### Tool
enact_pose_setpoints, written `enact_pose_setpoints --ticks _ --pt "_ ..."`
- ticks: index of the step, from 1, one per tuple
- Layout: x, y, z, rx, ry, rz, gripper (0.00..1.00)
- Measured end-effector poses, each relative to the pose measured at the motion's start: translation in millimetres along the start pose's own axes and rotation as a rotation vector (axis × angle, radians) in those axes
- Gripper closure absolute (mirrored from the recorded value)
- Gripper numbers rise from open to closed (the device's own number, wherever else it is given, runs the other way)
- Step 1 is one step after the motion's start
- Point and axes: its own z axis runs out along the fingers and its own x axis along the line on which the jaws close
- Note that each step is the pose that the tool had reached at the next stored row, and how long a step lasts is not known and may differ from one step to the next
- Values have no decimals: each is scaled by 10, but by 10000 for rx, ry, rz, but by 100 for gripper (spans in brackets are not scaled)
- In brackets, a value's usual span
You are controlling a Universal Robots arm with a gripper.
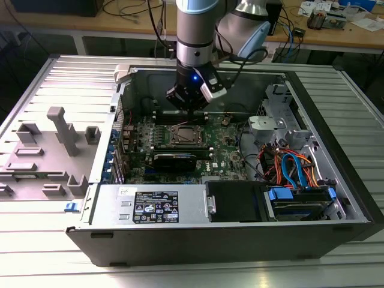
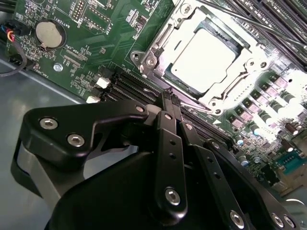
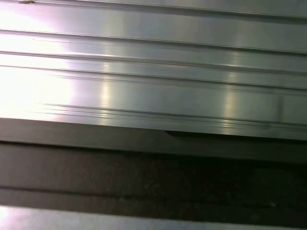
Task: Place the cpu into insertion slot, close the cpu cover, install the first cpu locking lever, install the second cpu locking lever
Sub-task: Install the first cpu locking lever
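The cpu (image 2: 204, 60), a silvery square, lies in the insertion slot (image 1: 183, 135) on the green motherboard. The cpu cover (image 2: 158, 50), a metal frame, lies flat around it. Thin wire levers run along the frame's sides; whether they are latched I cannot tell. My gripper (image 2: 170, 98) hangs just above the board beside the socket, over the black memory slots. Its black fingers (image 2: 169, 143) meet at the tips with nothing between them. In the exterior view my gripper (image 1: 191, 111) sits just behind the socket, inside the open computer case.
The case wall (image 1: 198, 75) rises close behind the arm. A black card (image 1: 174, 160) and a power supply box (image 1: 153, 207) lie in front of the socket. Coloured cables (image 1: 288, 168) fill the exterior view's right. A grey fixture plate (image 1: 48, 150) lies on the exterior view's left.
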Motion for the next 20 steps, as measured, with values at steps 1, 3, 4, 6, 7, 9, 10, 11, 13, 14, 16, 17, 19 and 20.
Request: enact_pose_setpoints --ticks 1,3,4,6,7,9,10,11,13,14,16,17,19,20 --pt "-3 0 9 0 0 0 89" --pt "-14 -1 28 0 -1 0 89" --pt "-22 -2 34 -2 -1 0 89" --pt "-33 -3 44 -14 -3 1 89" --pt "-40 -4 50 -20 -2 3 89" --pt "-46 -5 62 -24 -3 4 89" --pt "-47 -5 66 -23 -3 5 89" --pt "-47 -5 71 -24 -3 6 89" --pt "-48 -5 78 -25 -3 4 89" --pt "-48 -5 83 -25 -3 4 89" --pt "-52 -5 97 -25 -3 3 89" --pt "-54 -6 106 -25 -2 3 89" --pt "-66 -6 124 -26 -4 5 89" --pt "-66 -7 130 -28 -3 5 89"
